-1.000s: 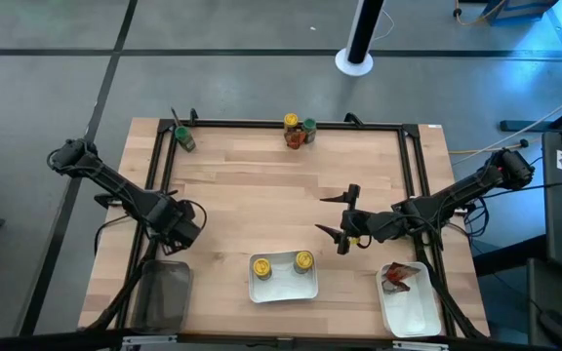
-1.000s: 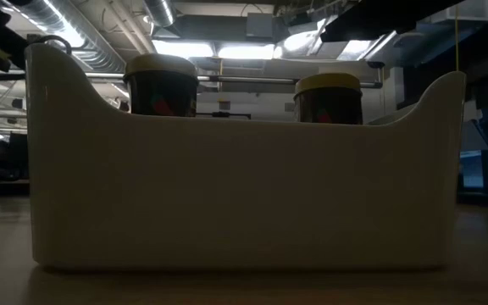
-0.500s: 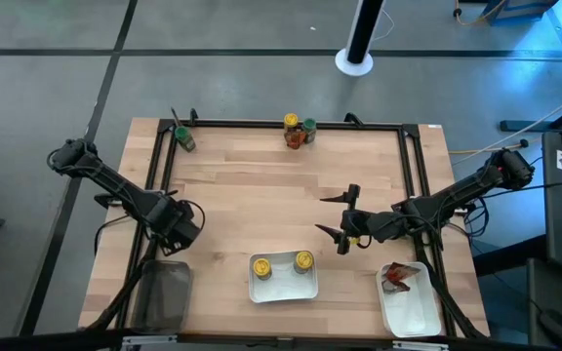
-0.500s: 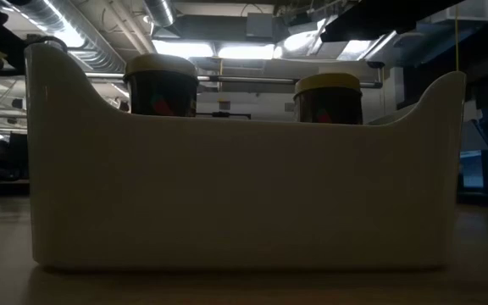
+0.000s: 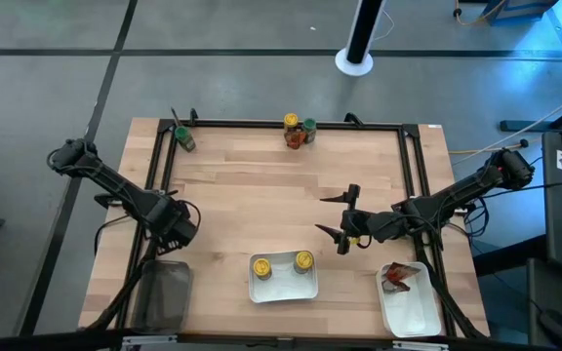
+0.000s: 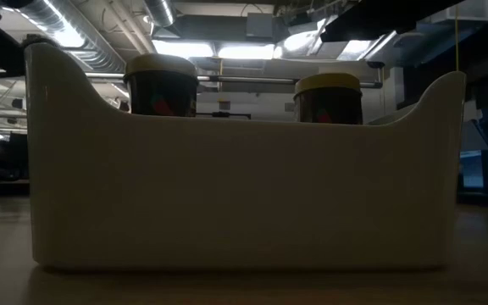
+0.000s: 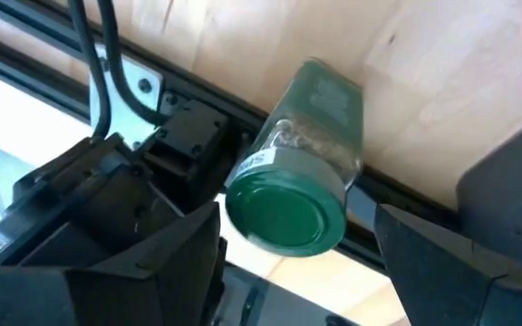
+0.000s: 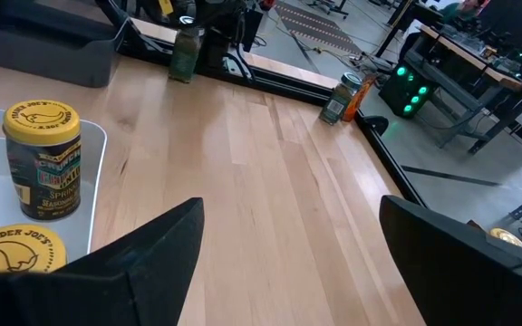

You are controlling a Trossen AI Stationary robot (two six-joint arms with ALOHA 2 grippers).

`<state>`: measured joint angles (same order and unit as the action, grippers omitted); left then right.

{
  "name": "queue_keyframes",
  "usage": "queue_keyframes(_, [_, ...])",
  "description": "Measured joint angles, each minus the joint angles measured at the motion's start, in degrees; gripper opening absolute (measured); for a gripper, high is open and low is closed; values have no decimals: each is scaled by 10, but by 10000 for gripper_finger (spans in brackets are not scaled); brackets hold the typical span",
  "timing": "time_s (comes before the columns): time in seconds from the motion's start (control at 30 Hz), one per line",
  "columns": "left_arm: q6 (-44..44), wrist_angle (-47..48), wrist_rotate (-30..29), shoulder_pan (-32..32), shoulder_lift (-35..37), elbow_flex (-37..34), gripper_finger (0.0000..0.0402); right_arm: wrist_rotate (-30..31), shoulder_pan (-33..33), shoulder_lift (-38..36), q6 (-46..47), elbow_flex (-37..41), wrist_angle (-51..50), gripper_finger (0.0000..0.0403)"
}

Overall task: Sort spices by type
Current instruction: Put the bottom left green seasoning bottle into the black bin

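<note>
Two yellow-capped jars stand in a white tray near the table's near edge; the low view shows their tops over the tray wall. Red-orange packets lie in a second white tray at the near right. At the far edge stand a yellow-capped jar, a green-capped jar and a red packet. Another green-capped jar stands by the far-left rail. My left gripper is open and points down at a third green-capped jar close beneath it. My right gripper is open above mid-table.
A dark translucent bin sits at the near-left corner, just nearer than my left gripper. A black rail frame borders the table. Bare wood lies between the far jars and the near trays. In the right wrist view, the tray's jars stand beside my open fingers.
</note>
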<state>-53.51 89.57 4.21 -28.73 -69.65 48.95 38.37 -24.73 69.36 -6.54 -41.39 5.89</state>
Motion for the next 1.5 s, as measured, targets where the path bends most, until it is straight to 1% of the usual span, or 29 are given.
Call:
queue_keyframes(0.17, [24, -3, 0, -1, 0, 0, 276, 0, 0, 0, 0, 0, 0, 331])
queue_keyframes(0.3, [26, -7, -10, -1, 0, -1, 276, 0, 0, 0, 0, 0, 0, 331])
queue_keyframes(0.43, [48, -20, -16, -3, -1, -22, 276, 0, 0, 0, 0, 0, 0, 331])
queue_keyframes(0.57, [91, -32, -13, -19, -4, -23, 269, 0, 0, 0, 0, 0, 0, 331])
queue_keyframes(0.7, [106, -35, -9, -40, -7, -24, 258, 0, 0, 0, 0, 0, 0, 331])
queue_keyframes(1.03, [105, -62, -16, -77, -7, -33, 240, 0, 0, 0, 0, 0, 0, 331])
queue_keyframes(1.17, [105, -62, -18, -81, -7, -35, 226, 0, 0, 0, 0, 0, 0, 331])
queue_keyframes(1.33, [106, -59, -16, -81, -7, -37, 194, 0, 0, 0, 0, 0, 0, 331])
queue_keyframes(1.5, [102, -57, -16, -81, -7, -38, 192, 0, 0, 0, 0, 0, 0, 331])
